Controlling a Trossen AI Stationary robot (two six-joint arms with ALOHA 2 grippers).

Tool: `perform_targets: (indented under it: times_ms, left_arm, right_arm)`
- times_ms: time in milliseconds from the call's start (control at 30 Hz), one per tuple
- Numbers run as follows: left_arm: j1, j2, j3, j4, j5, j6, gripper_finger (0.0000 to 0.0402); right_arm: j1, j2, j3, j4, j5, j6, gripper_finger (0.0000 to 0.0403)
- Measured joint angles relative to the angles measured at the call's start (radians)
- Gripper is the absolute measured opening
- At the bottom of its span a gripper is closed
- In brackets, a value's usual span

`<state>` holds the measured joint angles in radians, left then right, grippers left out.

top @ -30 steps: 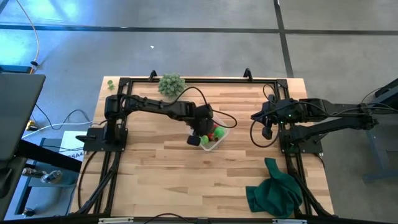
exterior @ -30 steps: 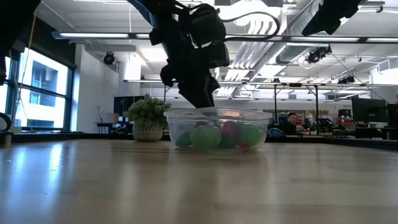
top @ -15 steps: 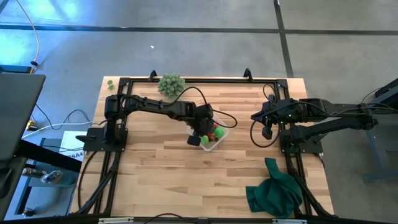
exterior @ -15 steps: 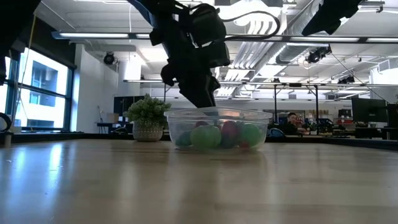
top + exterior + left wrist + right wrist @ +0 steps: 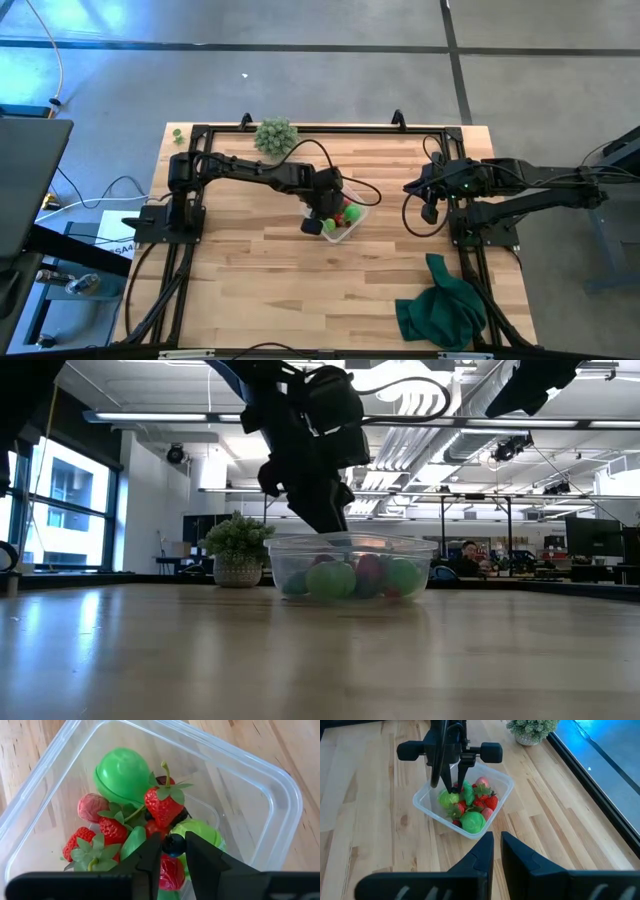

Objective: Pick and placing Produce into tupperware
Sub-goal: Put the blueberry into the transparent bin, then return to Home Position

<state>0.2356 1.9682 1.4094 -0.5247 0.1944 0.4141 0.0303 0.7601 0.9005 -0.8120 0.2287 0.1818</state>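
The clear tupperware (image 5: 347,216) stands mid-table and holds the produce: strawberries (image 5: 164,806), a bright green ball (image 5: 122,770), other green pieces and a pinkish berry. It also shows in the low view (image 5: 350,567) and the right wrist view (image 5: 506,783). My left gripper (image 5: 173,851) reaches down into the tupperware (image 5: 282,795), shut on a small dark berry. The same gripper is seen over the container from above (image 5: 324,214) and from the right arm's side (image 5: 457,776). My right gripper (image 5: 497,845) waits shut, above the table's right side (image 5: 430,210). My left gripper pinches a small dark berry (image 5: 173,844) between its two fingertips (image 5: 153,854). It comes from above, pointing down into the tupperware. The berry sits just over the pile of strawberries and green pieces; whether it rests on them I cannot tell.
A pale green bushy clump in a pot (image 5: 275,134) stands near the far edge, left of the container (image 5: 238,548). A dark green cloth (image 5: 441,306) lies at the near right corner. A small green piece (image 5: 177,133) lies at the far left corner. A person (image 5: 468,556) sits in the room behind.
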Motion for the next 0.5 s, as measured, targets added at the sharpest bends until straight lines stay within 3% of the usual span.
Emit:
perform_targets:
  times_ms: [300,500]
  left_arm:
    - [0.000,0.000,0.000,0.000,-0.001,-0.030,0.0165]
    - [0.000,0.000,0.011,-0.020,0.003,-0.053,0.0193]
  right_arm:
    - [0.000,0.000,0.000,0.000,0.000,0.000,0.0025]
    - [0.000,0.000,0.000,0.000,0.000,0.000,0.0025]
